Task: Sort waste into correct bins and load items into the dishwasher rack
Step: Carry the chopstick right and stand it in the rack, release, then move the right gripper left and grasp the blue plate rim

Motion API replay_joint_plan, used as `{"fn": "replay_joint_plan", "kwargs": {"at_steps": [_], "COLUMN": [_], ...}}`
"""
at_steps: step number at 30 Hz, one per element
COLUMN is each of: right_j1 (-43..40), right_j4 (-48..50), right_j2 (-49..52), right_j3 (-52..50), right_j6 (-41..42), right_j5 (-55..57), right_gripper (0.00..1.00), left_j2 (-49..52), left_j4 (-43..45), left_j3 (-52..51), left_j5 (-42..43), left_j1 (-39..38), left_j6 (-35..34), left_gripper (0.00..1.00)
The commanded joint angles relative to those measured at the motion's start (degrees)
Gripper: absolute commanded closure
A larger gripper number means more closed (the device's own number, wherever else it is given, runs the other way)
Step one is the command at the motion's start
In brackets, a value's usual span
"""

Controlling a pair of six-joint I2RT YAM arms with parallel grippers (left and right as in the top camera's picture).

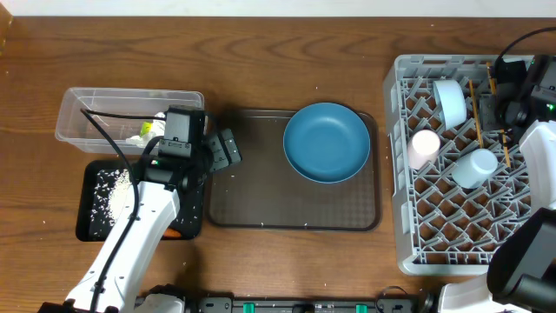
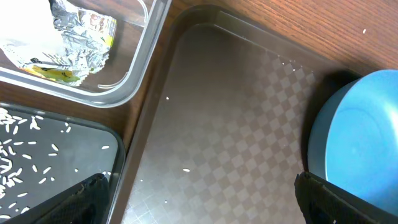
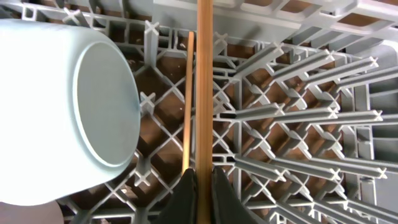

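My left gripper (image 2: 199, 186) is open and empty, hovering over the left part of the brown tray (image 2: 236, 112), between the bins and the blue plate (image 1: 327, 142). The clear tub (image 1: 78, 109) holds the yellow-green wrapper (image 2: 74, 43). The black tray (image 1: 87, 217) holds rice grains (image 2: 18, 162) and a bit of orange carrot (image 1: 174, 233). My right gripper (image 3: 200, 186) is shut on a wooden chopstick (image 3: 204, 81) over the grey rack (image 1: 417, 252). The second chopstick (image 3: 188, 99) lies beside it. The white bowl (image 1: 450, 100), pink cup (image 1: 425, 146) and light blue cup (image 1: 475, 167) are in the rack.
A few stray rice grains (image 2: 186, 170) lie on the brown tray (image 1: 261, 200). The plate (image 2: 360, 143) sits at the tray's right end. The bowl (image 3: 68, 99) lies on its side just left of the held chopstick. Rack pegs (image 3: 292, 118) stand to its right.
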Motion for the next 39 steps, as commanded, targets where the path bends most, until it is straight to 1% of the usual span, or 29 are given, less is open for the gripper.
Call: {"fn": "replay_joint_plan", "kwargs": {"at_steps": [1,6,10,17,18,20,23,25,27,29,30,31,34,35,37,39], "right_j1": [-0.33,-0.33,-0.33,-0.96,-1.05,-1.07,-1.05,-0.96,-0.94,-0.94,-0.94,-0.94,-0.9,-0.85,-0.35,0.81], "right_j4": [0.15,0.15,0.33,1.25,1.25,1.4,1.64,1.79,2.45,3.17,3.17,3.17,4.15,4.5,4.39,3.48], "right_j2": [-0.17,-0.17,-0.17,-0.17,-0.17,-0.17,-0.17,-0.17,-0.17,-0.22,-0.35,-0.61,-1.7,-2.12,-3.02,-3.61], "right_j3": [-0.42,-0.42,-0.42,-0.42,-0.42,-0.42,-0.42,-0.42,-0.39,-0.22,0.02,0.31,0.74,0.74,0.74,0.74], "right_j6": [-0.79,-0.79,-0.79,-0.79,-0.76,-0.7,-0.09,0.83,4.15,9.31,11.93,14.38,21.35,24.13,29.38,31.06], "right_j5": [-1.2,-1.2,-1.14,-0.35,-0.39,-0.61,-3.19,-5.79,-9.18,-14.12,-17.81,-22.86,-36.2,-38.53,-40.85,-41.11], "right_gripper": [0.91,0.9,0.86,0.87,0.85,0.73,0.59,0.54,0.48,0.41,0.4,0.42,0.5,0.52,0.52,0.53], "left_j2": [0.22,0.22,0.22,0.22,0.22,0.22,0.22,0.22,0.22,0.22,0.22,0.22,0.22,0.22,0.22,0.22], "left_j4": [0.02,0.02,0.02,0.04,0.04,0.02,0.04,0.04,0.04,0.02,0.02,0.04,0.02,0.02,0.04,0.02], "left_j3": [-0.11,-0.11,-0.11,-0.11,-0.11,-0.11,-0.11,-0.11,-0.11,-0.11,-0.11,-0.11,-0.11,-0.11,-0.11,-0.11], "left_j5": [-0.72,-0.7,-0.7,-0.7,-0.7,-0.7,-0.72,-0.72,-0.7,-0.7,-0.7,-0.72,-0.7,-0.7,-0.7,-0.7], "left_j1": [0.17,0.17,0.17,0.17,0.17,0.17,0.17,0.17,0.17,0.17,0.17,0.17,0.17,0.17,0.17,0.17], "left_j6": [0.17,0.17,0.17,0.17,0.17,0.17,0.17,0.17,0.17,0.17,0.17,0.17,0.17,0.17,0.17,0.17], "left_gripper": [0.02,0.02,0.02,0.02,0.02,0.02,0.02,0.02,0.02,0.02,0.02,0.02,0.02,0.02,0.02,0.02]}}
